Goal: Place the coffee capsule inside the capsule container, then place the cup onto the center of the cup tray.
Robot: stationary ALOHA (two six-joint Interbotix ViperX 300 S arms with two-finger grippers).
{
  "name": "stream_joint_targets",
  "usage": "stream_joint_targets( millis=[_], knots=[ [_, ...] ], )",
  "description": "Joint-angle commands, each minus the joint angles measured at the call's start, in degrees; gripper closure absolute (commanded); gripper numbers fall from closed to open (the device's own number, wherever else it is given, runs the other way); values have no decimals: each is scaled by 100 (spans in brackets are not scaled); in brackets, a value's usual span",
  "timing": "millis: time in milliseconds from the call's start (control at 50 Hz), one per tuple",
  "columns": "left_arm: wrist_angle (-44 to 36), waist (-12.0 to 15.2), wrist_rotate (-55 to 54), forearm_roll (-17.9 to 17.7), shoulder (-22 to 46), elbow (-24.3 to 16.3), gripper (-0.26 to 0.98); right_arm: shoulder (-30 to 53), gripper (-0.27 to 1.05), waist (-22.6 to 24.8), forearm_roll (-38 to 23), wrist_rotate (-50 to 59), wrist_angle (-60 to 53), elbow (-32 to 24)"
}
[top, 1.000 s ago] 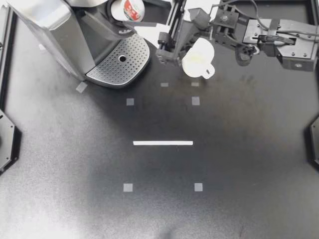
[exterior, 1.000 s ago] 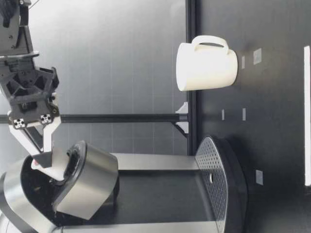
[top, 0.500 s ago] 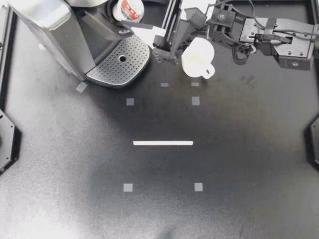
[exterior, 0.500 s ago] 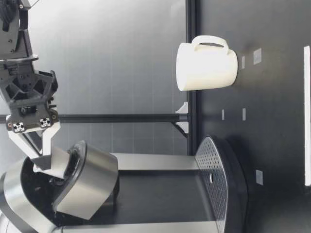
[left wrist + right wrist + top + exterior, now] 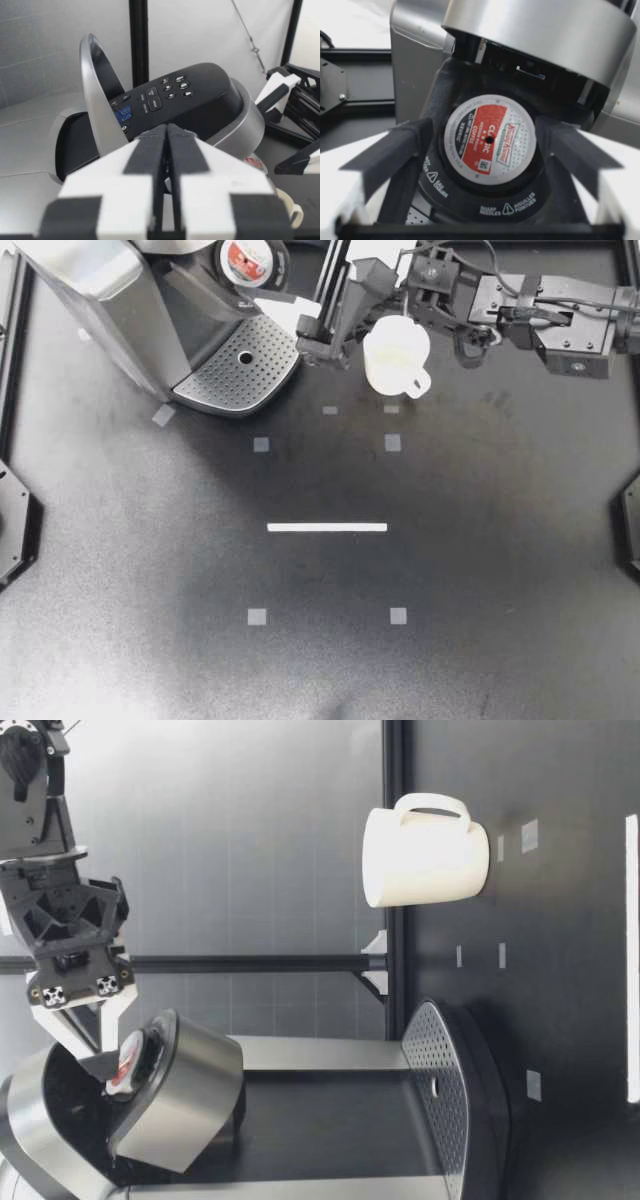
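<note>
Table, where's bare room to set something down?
The cup tray is bare, and the table all around the white tape line is open. It's crowded at the back: the cup stands near the coffee machine, my right arm reaching past it.

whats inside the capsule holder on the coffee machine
A coffee capsule sits in the capsule holder, red-and-white foil lid showing. Its body below the lid is hidden.

You have the coffee machine (image 5: 110,310) at the far left corner of the tabletop (image 5: 450,570), its cup tray (image 5: 225,375) jutting toward the middle. The coffee capsule (image 5: 247,258) sits inside the capsule container (image 5: 465,202), above and behind the tray, under the raised lid (image 5: 185,1100). The cup (image 5: 395,352) stands upright on the tabletop right of the tray, apart from it. A tape strip (image 5: 327,527) lies nearer you, mid-tabletop.
</note>
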Motion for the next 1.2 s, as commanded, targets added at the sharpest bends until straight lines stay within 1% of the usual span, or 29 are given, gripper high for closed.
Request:
stream_joint_targets(
  millis=[0, 180, 380, 600, 680, 780, 820, 880, 1020, 1080, 1180],
  knots=[
    [-9, 9, -9, 26, 26, -88, 67, -246, -9, -26, -9, -9, -114, -53],
    [132, 18, -18, 26, 26, -88, 67, -624, -9, 53, 0, -9, -264, 246],
    [606, 18, -26, 105, 88, -290, 67, -1274, -8, 308, 26, 26, -589, 870],
    [1213, 18, -220, 624, 299, -562, 67, -2074, -6, 580, 202, 114, -853, 1547],
    [1529, 18, -352, 923, 369, -598, 67, -2338, -1, 642, 211, 123, -1081, 1828],
    [1793, 44, -563, 1257, 466, -598, 67, -2619, 9, 712, 220, 132, -1424, 2171],
    [1854, 114, -659, 1380, 510, -589, 67, -2716, 14, 738, 211, 132, -1573, 2312],
    [1837, 246, -756, 1450, 571, -580, 67, -2848, 22, 791, 220, 141, -1846, 2522],
    [1485, 589, -984, 1459, 756, -580, 67, -3015, 36, 844, 211, 141, -2294, 2883],
    [1318, 773, -1081, 1459, 861, -589, 67, -3085, 39, 861, 211, 149, -2382, 2971],
    [1020, 1099, -1239, 1459, 1055, -615, 67, -3208, 40, 879, 211, 167, -2408, 3085]
  ],
)
